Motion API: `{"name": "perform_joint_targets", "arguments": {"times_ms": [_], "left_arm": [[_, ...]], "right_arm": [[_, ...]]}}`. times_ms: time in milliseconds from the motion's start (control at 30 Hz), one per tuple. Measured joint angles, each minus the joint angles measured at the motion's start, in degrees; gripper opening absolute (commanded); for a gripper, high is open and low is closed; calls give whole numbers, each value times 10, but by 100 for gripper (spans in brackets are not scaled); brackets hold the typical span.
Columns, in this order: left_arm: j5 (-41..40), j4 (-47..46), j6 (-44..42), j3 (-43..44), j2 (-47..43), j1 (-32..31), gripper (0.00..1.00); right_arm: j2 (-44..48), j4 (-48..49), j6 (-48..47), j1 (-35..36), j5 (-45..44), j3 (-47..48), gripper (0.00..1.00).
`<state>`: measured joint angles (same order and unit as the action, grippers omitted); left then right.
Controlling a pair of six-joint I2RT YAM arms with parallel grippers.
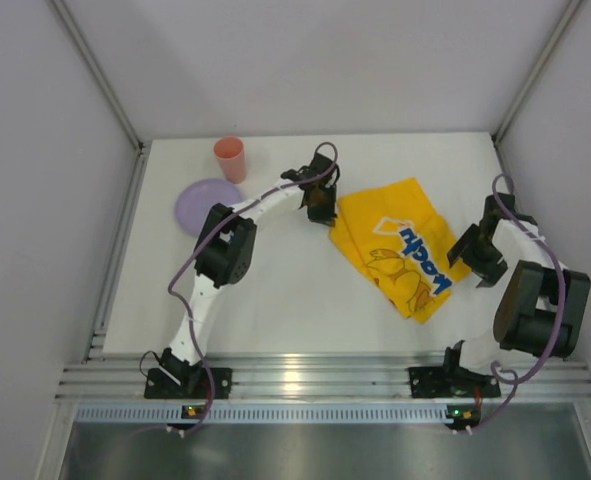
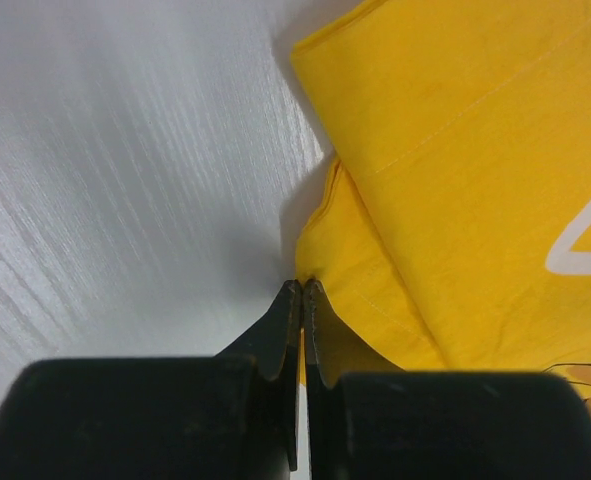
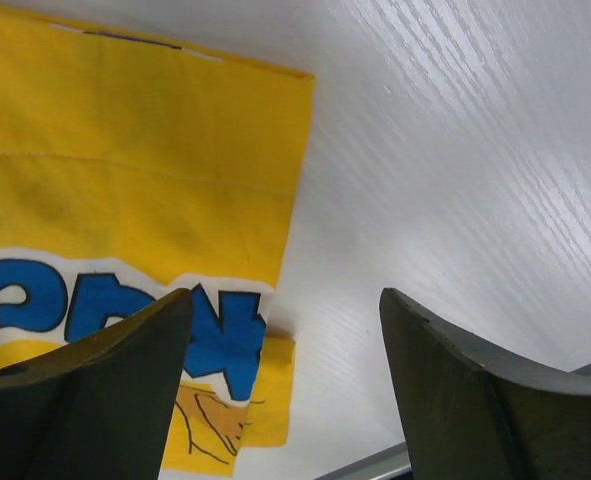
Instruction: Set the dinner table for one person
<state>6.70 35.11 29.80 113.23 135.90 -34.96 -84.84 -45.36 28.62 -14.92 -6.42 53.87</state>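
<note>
Bench (image 1: 275,300) lies flat under both arms, with the folded yellow cloth (image 1: 400,245) nearer its right edge. Left tool (image 2: 302,283) is pressed together at the cloth's left side; right tool (image 3: 285,294) is spread above its right side. I think the right one should pinch too, then both pull apart slowly.

We're in a robotics lab booth here: a white table (image 1: 275,300) walled by plain pale panels (image 1: 35,200) behind it and on both sides, metal posts (image 1: 95,70) at its far corners, and two robot arms (image 1: 225,250) bolted to a ribbed rail (image 1: 315,380) along its near edge.
</note>
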Motion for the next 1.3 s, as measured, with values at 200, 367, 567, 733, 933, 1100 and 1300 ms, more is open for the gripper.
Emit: {"name": "perform_joint_targets", "arguments": {"times_ms": [200,367,567,733,933,1100,1300], "left_arm": [[7,30,-16,7,-1,0,0],[13,46,-29,2,-7,1,0],[15,61,-43,-10,-16,0,0],[16,65,-45,-10,-16,0,0],[13,71,-50,-10,-17,2,0],[-8,96,-64,-10,-23,12,0],[-46,120,-86,-43,-48,71,0]], "right_arm": [[-59,41,-1,0,-9,1,66],[-96,66,5,-1,5,15,53],[-122,60,10,14,7,44,22],[-143,56,13,26,10,70,0],[-155,49,5,26,12,87,0],[-156,49,-1,10,14,88,0],[-129,48,0,-57,8,55,0]]}}
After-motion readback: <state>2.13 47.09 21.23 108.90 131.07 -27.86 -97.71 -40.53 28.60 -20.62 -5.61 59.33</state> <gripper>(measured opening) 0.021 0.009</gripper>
